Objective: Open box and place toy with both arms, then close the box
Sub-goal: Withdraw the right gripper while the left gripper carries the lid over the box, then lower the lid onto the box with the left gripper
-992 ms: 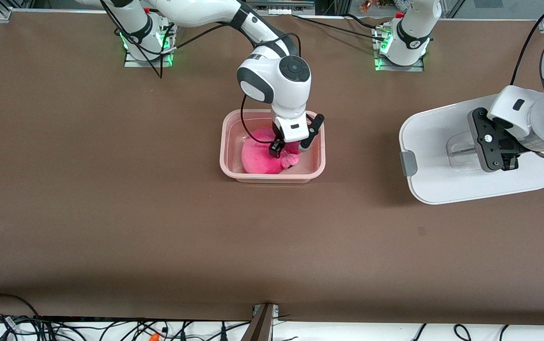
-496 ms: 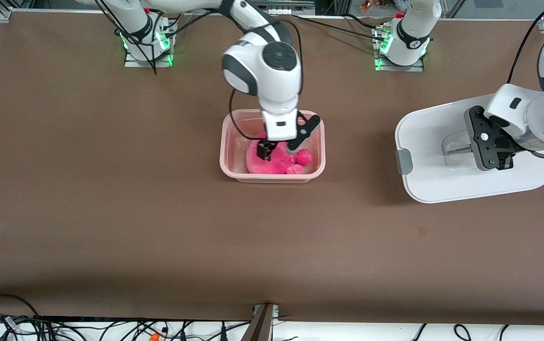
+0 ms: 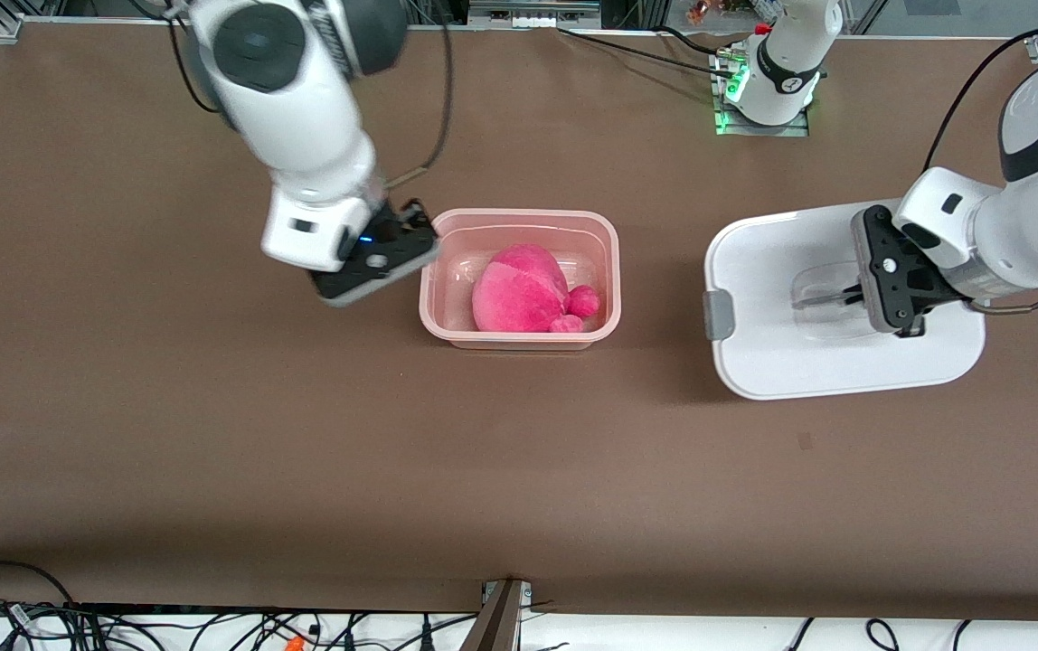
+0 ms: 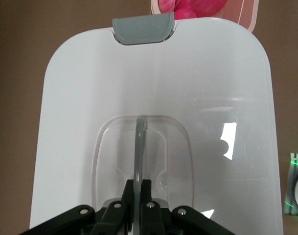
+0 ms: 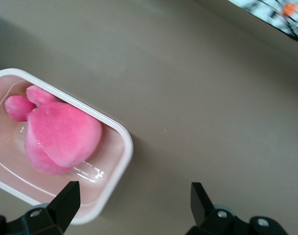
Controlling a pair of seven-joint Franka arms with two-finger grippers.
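The pink tub of the box (image 3: 519,215) stands open mid-table with the hot-pink toy (image 3: 519,291) lying in it. My right gripper (image 5: 134,196) is open and empty, up over the bare table beside the tub's rim (image 5: 124,142) toward the right arm's end; the toy (image 5: 60,137) shows in that view. My left gripper (image 4: 137,188) is shut on the clear handle (image 4: 139,147) of the white lid (image 4: 90,98) and holds the lid (image 3: 772,353) over the table toward the left arm's end, its grey clip (image 3: 718,315) facing the tub.
The left arm's base (image 3: 768,90) stands at the table's farthest edge. Cables (image 3: 212,628) lie past the table's nearest edge. A small dark mark (image 3: 805,440) sits on the brown tabletop.
My right gripper has let go of the toy, risen out of the tub and swung toward the right arm's end. My left gripper has carried the lid toward the tub.
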